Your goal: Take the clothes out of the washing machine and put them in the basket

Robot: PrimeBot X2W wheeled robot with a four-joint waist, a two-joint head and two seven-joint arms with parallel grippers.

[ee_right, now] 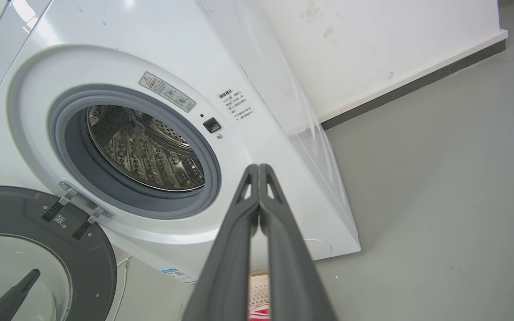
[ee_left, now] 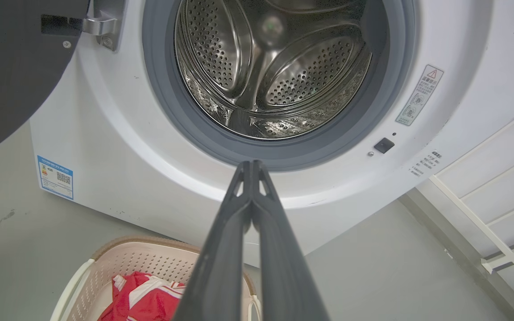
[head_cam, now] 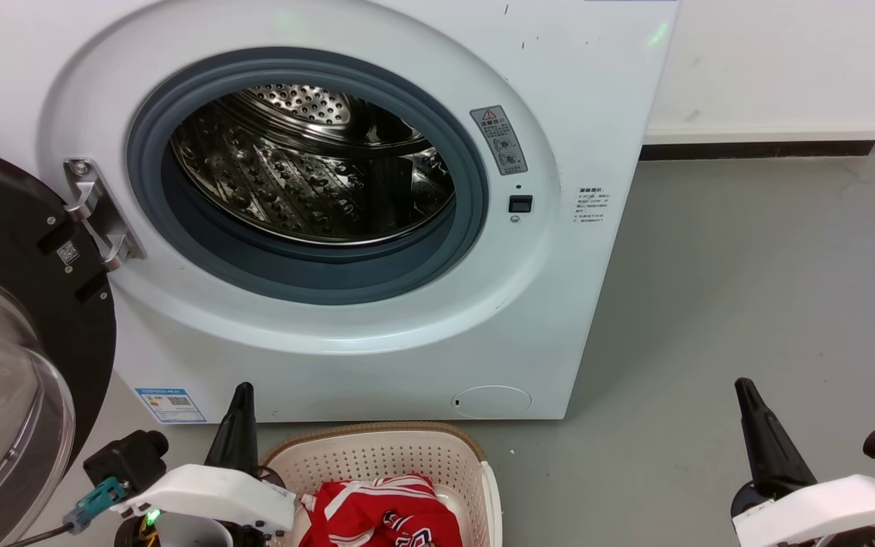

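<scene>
Now the red clothes (head_cam: 380, 513) lie crumpled in the basket (head_cam: 377, 460) on the floor (head_cam: 749, 289) just before the washing machine (head_cam: 582, 114), below its round mouth; their long axis is hard to make out, since the head view's bottom edge cuts off the heap and the basket's near half. The machine's mouth faces the robot, steel drum (head_cam: 293, 182) showing, its glass door (head_cam: 20, 251) swung wide to the left of the opening and cropped by the frame. Both pincers point up at the machine's front, fingers pressed together on nothing: the left gripper (head_cam: 243, 395) beside the basket's rim, the right gripper (head_cam: 743, 389) well off the machine's right corner.
</scene>
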